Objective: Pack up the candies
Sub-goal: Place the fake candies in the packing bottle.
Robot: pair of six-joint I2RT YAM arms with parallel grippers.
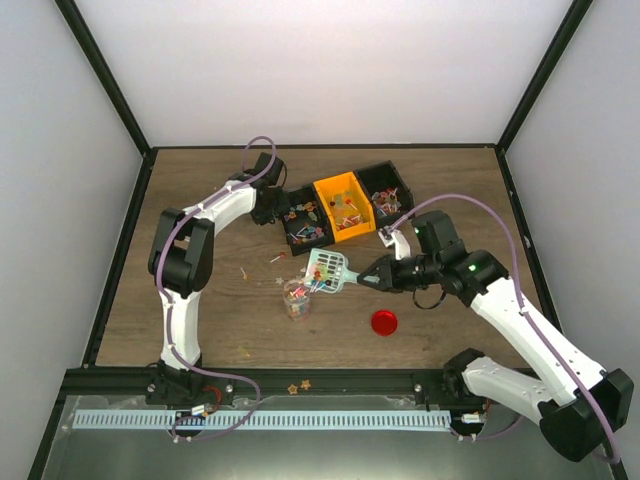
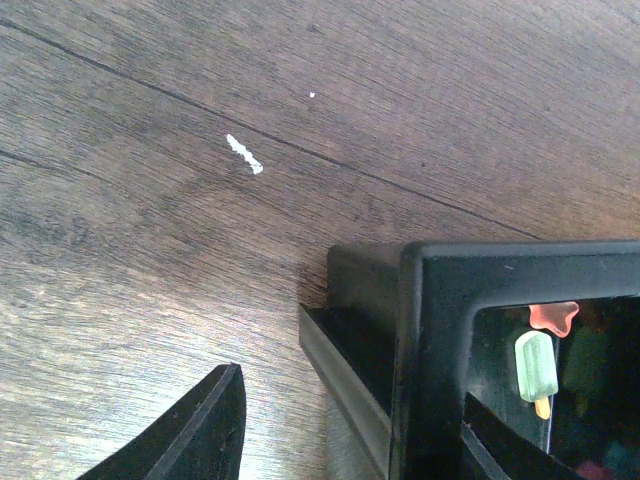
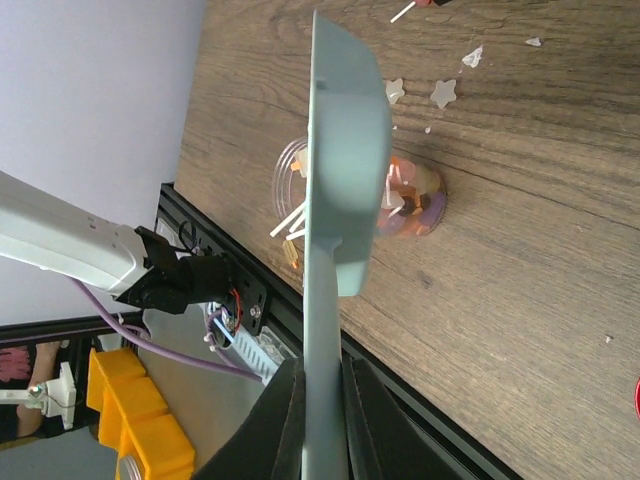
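Note:
My right gripper (image 1: 372, 274) (image 3: 320, 400) is shut on the handle of the teal scoop (image 1: 328, 270) (image 3: 345, 150). The scoop is tilted on edge over the clear jar (image 1: 296, 298) (image 3: 415, 200), which stands on the table partly filled with candies (image 3: 405, 205). A few stick candies (image 1: 320, 281) lie in the scoop's bowl. My left gripper (image 1: 272, 212) (image 2: 350, 420) is open at the corner of the left black bin (image 1: 305, 222) (image 2: 430, 330). One finger (image 2: 190, 430) stands outside the bin, apart from its wall. More candies (image 2: 536, 365) lie in that bin.
A yellow bin (image 1: 343, 208) and a second black bin (image 1: 388, 190), both with candies, stand beside the first. A red round lid (image 1: 384, 322) lies right of the jar. Loose candies (image 1: 278, 258) and small stars (image 1: 298, 386) (image 3: 441, 93) are scattered on the wood.

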